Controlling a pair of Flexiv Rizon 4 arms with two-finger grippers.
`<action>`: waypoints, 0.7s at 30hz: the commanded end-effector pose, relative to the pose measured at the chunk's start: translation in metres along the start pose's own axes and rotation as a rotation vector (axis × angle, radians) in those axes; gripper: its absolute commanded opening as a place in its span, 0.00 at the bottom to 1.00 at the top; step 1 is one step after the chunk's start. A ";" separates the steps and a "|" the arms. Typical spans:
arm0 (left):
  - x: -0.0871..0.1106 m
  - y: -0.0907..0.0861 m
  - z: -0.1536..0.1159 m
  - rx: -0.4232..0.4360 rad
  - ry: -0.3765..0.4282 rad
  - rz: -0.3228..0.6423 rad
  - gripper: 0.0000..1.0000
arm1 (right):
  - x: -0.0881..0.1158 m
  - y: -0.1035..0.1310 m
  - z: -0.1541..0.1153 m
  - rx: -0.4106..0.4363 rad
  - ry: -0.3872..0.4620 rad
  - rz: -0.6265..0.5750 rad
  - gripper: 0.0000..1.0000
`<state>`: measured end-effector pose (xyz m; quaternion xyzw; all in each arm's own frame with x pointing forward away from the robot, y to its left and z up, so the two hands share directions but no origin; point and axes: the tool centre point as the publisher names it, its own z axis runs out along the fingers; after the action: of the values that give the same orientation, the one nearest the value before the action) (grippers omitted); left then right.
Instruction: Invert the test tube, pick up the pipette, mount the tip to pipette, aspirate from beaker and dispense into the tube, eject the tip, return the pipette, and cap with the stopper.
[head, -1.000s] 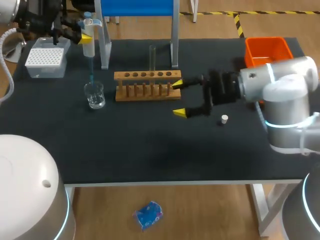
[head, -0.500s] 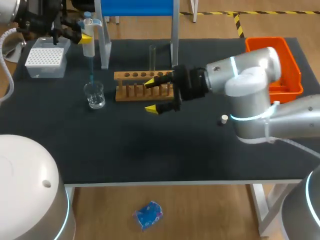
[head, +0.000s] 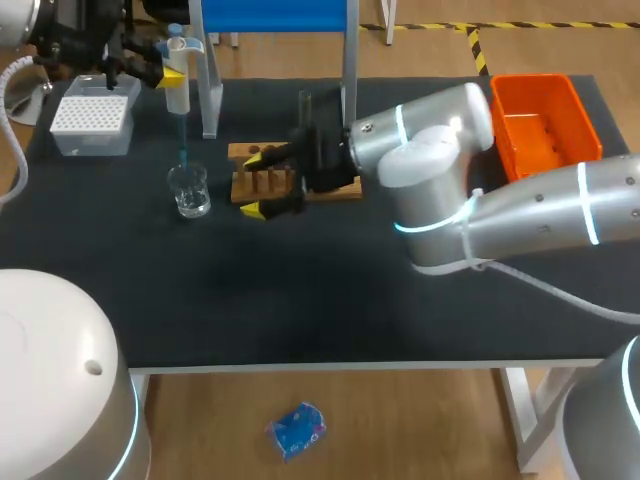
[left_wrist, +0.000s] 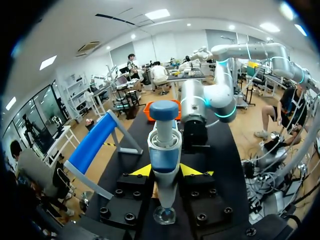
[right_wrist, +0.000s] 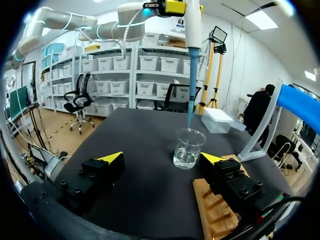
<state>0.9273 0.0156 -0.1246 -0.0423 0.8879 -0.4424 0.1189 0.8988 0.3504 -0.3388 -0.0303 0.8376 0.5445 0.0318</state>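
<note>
My left gripper (head: 170, 75) is shut on the white and blue pipette (head: 177, 88) at the back left. The pipette hangs upright, and its blue tip (head: 184, 150) dips into the glass beaker (head: 189, 191). In the left wrist view the pipette (left_wrist: 164, 150) stands between the fingers of my left gripper (left_wrist: 166, 171), with the beaker (left_wrist: 164, 215) below. My right gripper (head: 255, 185) is open in front of the wooden rack (head: 330, 185), just right of the beaker. In the right wrist view the beaker (right_wrist: 189, 149) sits ahead of my right gripper (right_wrist: 162, 159). A clear test tube (head: 304, 108) stands upright in the rack.
A white tip box (head: 92, 122) sits at the back left, behind the beaker. An orange bin (head: 540, 112) stands at the back right. A blue-topped stand (head: 212, 95) rises behind the rack. My right arm (head: 430, 190) spans the table's middle right.
My right arm has swept left from beside the rack's right end to its left end, close to the beaker, and now covers the small white stopper. My left arm has kept still.
</note>
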 end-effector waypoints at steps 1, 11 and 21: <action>0.000 0.000 -0.001 0.001 0.000 0.001 0.00 | 0.004 -0.007 0.032 0.000 -0.009 -0.001 1.00; 0.000 0.000 -0.001 0.001 0.000 0.001 0.00 | 0.003 -0.015 0.028 0.007 -0.020 0.002 1.00; 0.000 0.000 -0.001 0.001 0.000 0.001 0.00 | 0.002 -0.015 0.025 0.001 -0.023 0.009 1.00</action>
<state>0.9273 0.0156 -0.1246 -0.0423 0.8879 -0.4424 0.1189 0.8995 0.3685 -0.3620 -0.0208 0.8388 0.5428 0.0372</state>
